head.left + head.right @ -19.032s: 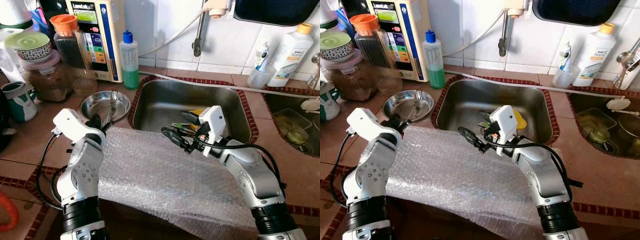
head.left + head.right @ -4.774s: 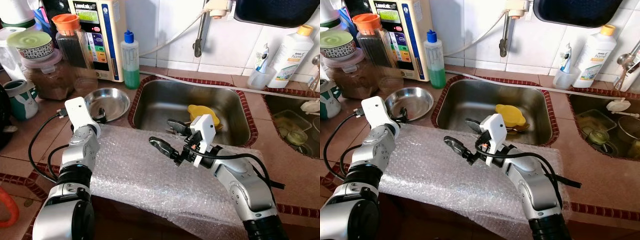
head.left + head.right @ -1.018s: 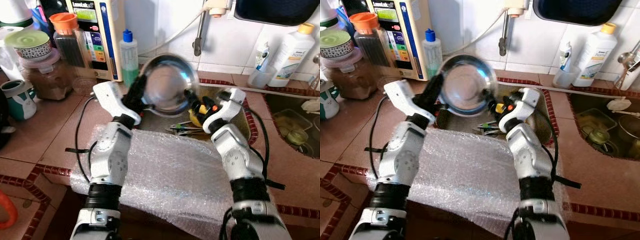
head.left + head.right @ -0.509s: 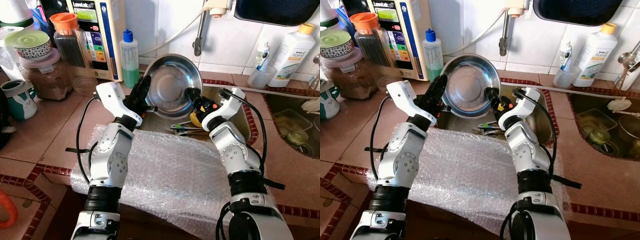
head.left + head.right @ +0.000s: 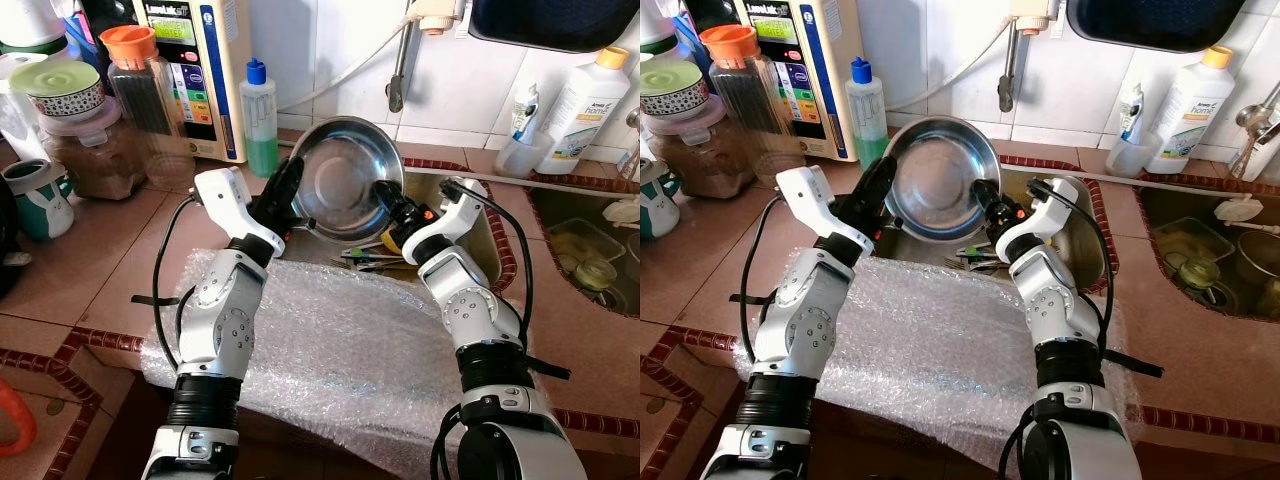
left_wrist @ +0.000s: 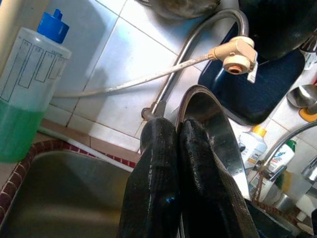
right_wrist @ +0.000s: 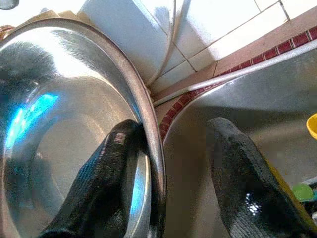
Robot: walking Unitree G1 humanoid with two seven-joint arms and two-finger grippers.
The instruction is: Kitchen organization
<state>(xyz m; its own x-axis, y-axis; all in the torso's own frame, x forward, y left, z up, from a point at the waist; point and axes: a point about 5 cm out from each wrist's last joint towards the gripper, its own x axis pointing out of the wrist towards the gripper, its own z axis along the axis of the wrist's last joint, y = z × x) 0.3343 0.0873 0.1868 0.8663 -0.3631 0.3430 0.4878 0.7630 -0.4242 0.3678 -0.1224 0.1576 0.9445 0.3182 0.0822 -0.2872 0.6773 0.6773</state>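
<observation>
Now left gripper [image 5: 283, 190] pinches the bowl [image 5: 345, 178] rim, fingers tight together, while right gripper [image 5: 388, 200], jaws apart, straddles the opposite rim, one finger inside; bowl has dropped slightly since half a second ago, tilted above the sink's [image 5: 480, 215] left edge, so likely a handover or lowering in.

My left gripper [image 6: 179, 148] has its jaws pressed together on the rim of the steel bowl [image 6: 218, 134], which stands on edge beside them. Past them lies the sink [image 6: 59, 193] with its red tile border. A bottle [image 6: 27, 84] of green liquid with a blue cap stands near the white tiled wall, where a tap [image 6: 237, 53] and hose [image 6: 129, 82] run.
</observation>
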